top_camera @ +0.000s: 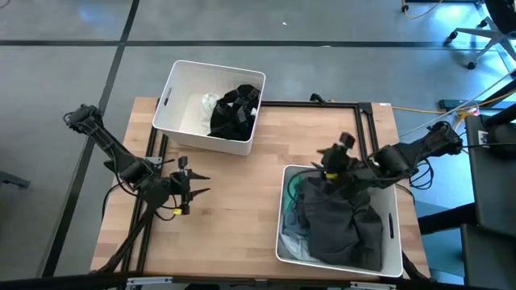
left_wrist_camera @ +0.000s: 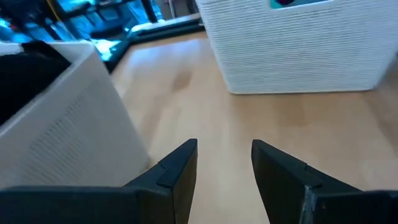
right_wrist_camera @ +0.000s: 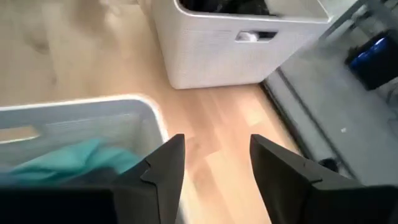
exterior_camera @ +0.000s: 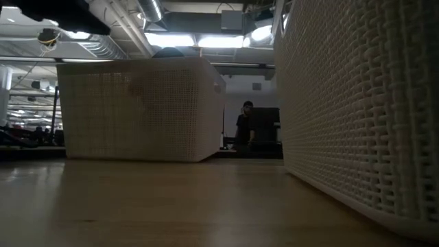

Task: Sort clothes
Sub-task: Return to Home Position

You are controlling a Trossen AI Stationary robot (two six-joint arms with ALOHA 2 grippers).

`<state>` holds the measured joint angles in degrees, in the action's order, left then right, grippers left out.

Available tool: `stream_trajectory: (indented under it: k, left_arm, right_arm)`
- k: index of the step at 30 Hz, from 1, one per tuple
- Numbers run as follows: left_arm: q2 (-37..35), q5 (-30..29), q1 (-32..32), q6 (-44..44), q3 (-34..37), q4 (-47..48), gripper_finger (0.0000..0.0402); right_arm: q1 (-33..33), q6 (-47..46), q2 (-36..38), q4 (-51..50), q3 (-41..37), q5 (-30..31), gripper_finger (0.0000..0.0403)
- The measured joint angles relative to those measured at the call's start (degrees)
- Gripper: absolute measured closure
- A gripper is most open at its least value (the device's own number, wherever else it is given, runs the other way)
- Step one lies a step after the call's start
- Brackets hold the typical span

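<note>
Two white bins sit on my wooden table, and all the clothes I can see are inside them. The far bin holds black garments and a bit of white lacy fabric. The near bin is heaped with a dark grey garment, with teal cloth showing at the corner nearest the far bin. My right gripper hovers over that corner, fingers apart and holding nothing. My left gripper hangs above bare wood at the table's left side, apart from both bins, fingers likewise spread and empty.
</note>
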<state>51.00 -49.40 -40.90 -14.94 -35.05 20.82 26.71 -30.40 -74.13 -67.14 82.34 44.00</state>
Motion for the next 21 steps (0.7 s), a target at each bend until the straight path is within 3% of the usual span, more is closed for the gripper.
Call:
stream_trajectory:
  k: [3,12,19,21]
  left_arm:
    - [0.0,1.39,3.37,3.43,0.0,-0.57,0.0258]
    - [-1.35,16.82,15.8,14.99,1.05,-5.76,0.0265]
    - [-11.9,28.22,23.42,18.73,11.39,-19.35,0.03]
    - [-15.73,30.92,25.01,18.37,14.44,-22.57,0.0312]
  right_arm:
    - [-4.69,7.81,0.02,5.25,-2.21,-3.05,0.0221]
    - [-26.1,32.27,-0.02,33.66,-12.2,-33.75,0.0229]
    - [-40.1,36.55,0.01,53.55,-21.92,-61.89,0.0316]
    - [-42.12,36.73,0.02,60.5,-25.12,-66.78,0.0343]
